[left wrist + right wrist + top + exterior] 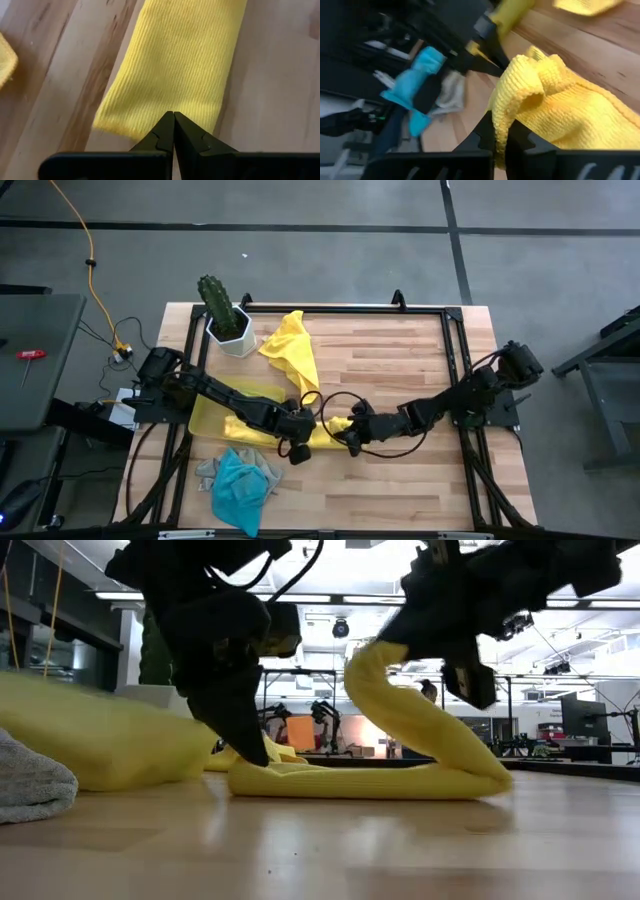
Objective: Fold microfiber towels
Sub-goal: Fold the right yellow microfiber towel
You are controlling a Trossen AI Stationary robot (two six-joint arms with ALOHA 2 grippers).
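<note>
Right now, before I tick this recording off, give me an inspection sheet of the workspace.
Surface: wooden table, black frame around it.
Job's things: folded yellow towel at centre, one end lifted; loose yellow towel near the cactus; turquoise towel on a grey towel at the front left edge.
Clutter: potted cactus; translucent yellow tray under the left arm.
Grippers: left gripper shut, empty, tips at the folded towel's edge; right gripper shut on the folded towel's lifted end.
Cables: black loop between the arms; yellow cord on the floor.
Surroundings: lab room with other rigs behind.
</note>
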